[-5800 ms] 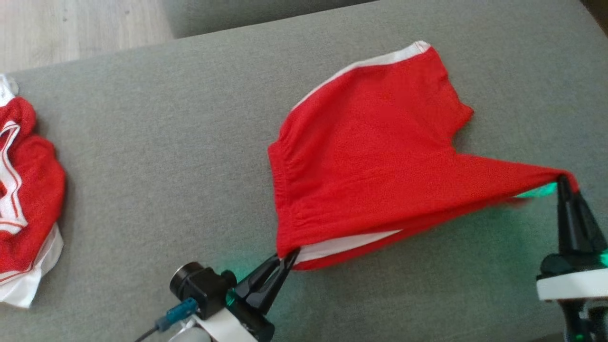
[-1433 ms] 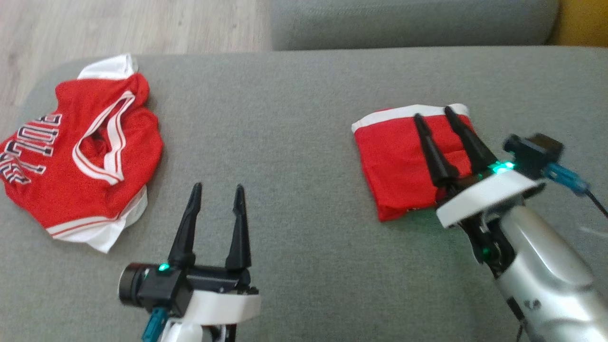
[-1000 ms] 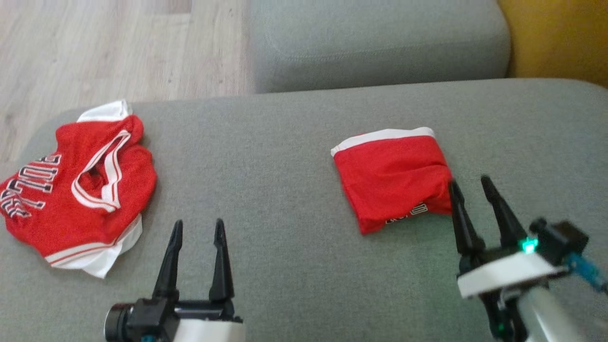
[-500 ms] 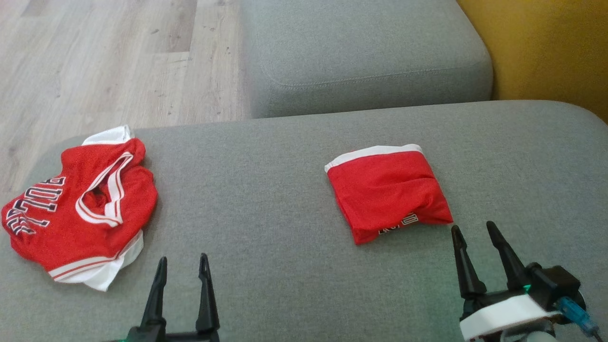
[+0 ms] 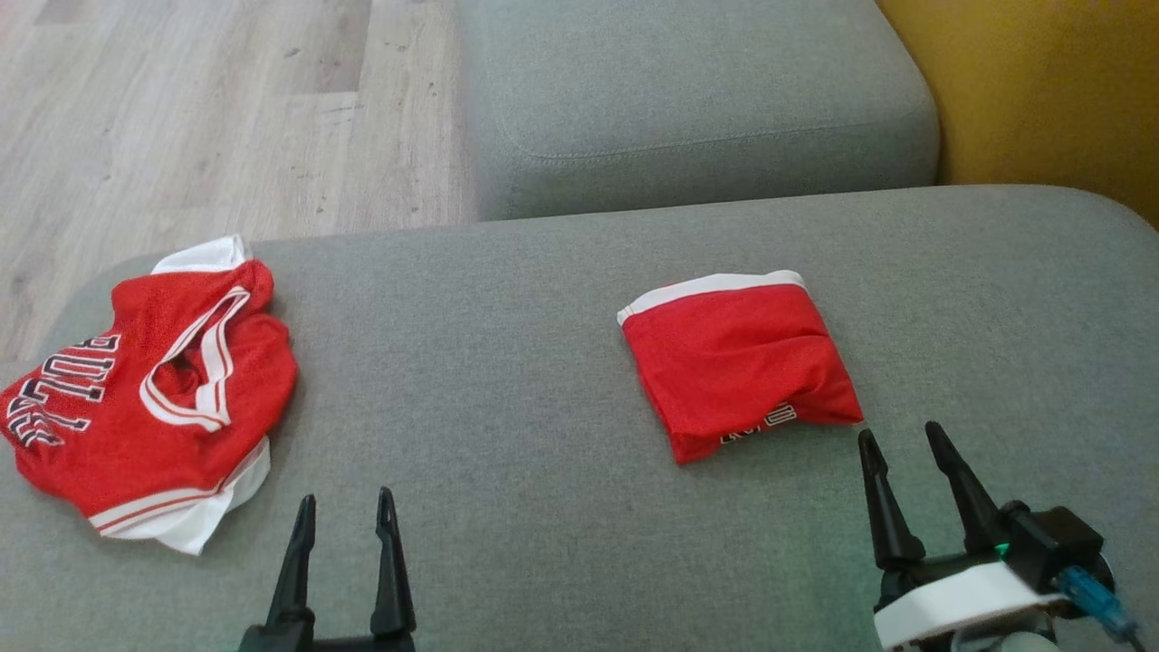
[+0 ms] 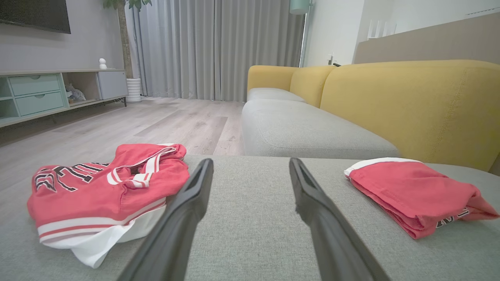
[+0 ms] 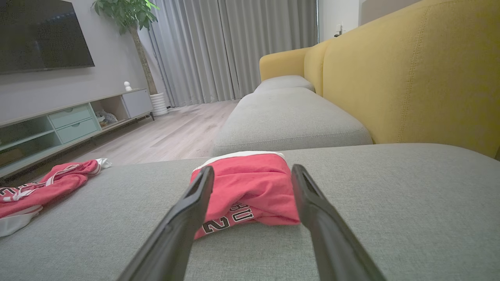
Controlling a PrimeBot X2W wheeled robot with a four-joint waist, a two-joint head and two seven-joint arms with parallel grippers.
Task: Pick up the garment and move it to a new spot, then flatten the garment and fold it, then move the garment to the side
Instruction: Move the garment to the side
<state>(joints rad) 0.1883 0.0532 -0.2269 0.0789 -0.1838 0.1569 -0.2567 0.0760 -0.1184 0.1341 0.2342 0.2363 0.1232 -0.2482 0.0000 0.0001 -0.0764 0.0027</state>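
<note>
Your folded shorts (image 5: 738, 362) lie flat on the grey sofa seat (image 5: 543, 299). They are near square, with the white band at the far edge and the lettered fold facing you. They sit just ahead of the right tool (image 5: 899, 433), slightly to its left, not touching its tips. The left tool (image 5: 347, 496) is well apart, nearer the crumpled jersey (image 5: 145, 398). Both tools stand spread and empty. For moving the shorts aside, your right arm looks the nearer. Beyond lie a wood floor (image 5: 181, 109) and a yellow backrest (image 5: 1041, 91).
</note>
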